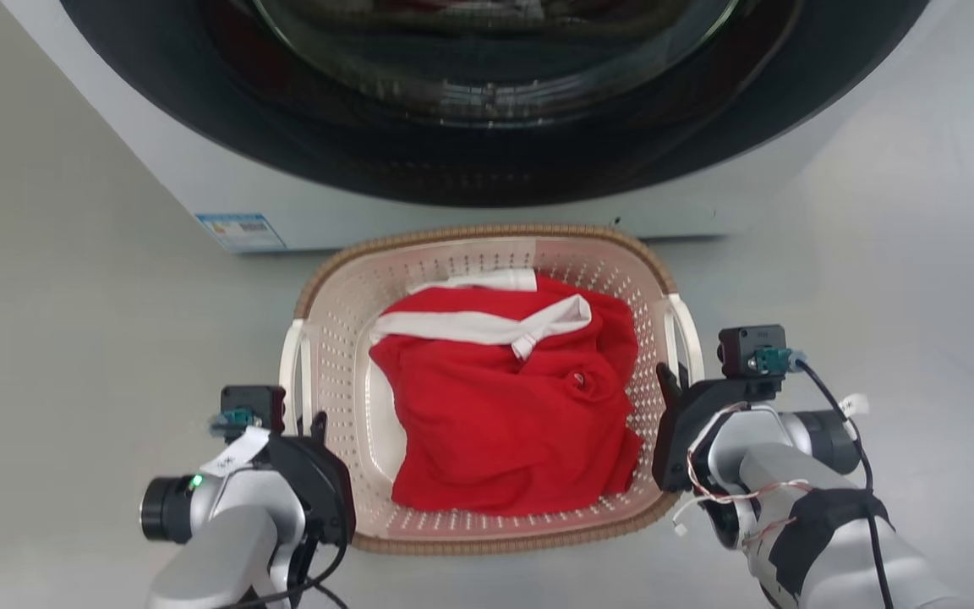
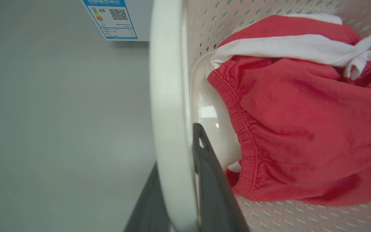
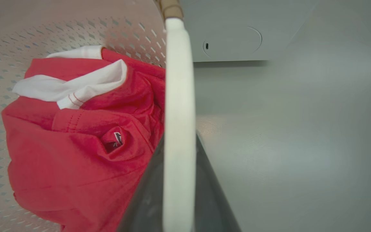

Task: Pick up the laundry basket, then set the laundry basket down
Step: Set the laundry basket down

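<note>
basket: cream perforated plastic, rounded, brown woven rim, just before the washer, between my grippers | inside: crumpled red cloth with white band | left gripper: dark fingers clamped around smooth white left handle | right gripper: clamped likewise around right handle

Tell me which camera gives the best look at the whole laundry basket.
Head view: the laundry basket shows nearly whole from above, brown rim, both white handles, red garment inside. The left wrist view gives one handle and perforated wall close up; the right wrist view, the other handle and some wall.
</note>
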